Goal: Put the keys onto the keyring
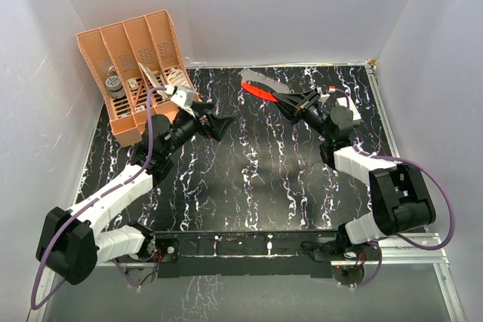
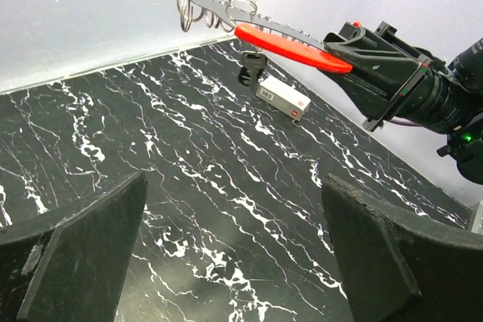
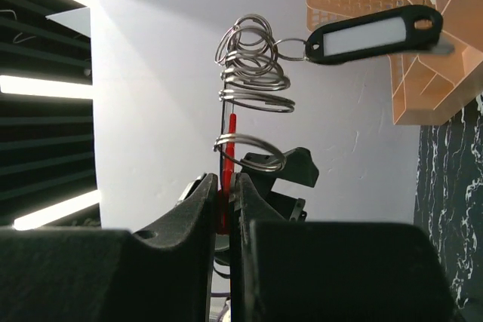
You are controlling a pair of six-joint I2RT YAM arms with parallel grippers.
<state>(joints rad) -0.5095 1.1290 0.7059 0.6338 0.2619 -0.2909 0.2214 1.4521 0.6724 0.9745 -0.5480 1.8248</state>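
Right gripper (image 3: 225,190): fingers were pressed together on the red edge of the keyring (image 2: 290,48), carrying it clear of the table (image 1: 249,186).
Left gripper (image 1: 217,124): fingers were spread wide and held nothing; they faced the keyring from the near left, well apart from it.
Keyring, location: it was in the air over the far middle of the table. A small white box (image 2: 282,98) lay on the table well to the right of it, not touching it.
Keyring, long axis: it ran from the right gripper's jaws toward the far left. The free end pointed at the back wall near the orange organizer (image 1: 136,62) and was slightly raised.
Steel rings (image 3: 253,88): these were strung along the pale strip beyond the red part.
Keys (image 3: 367,34): a dark tag with a pale middle hung from one of the steel rings by a small link, its length set across the keyring's axis.
Reason for hold (judged): gripping the red end left the ring-bearing length bare and presented to the open left fingers.
Progress (judged): the tag looked already linked on.
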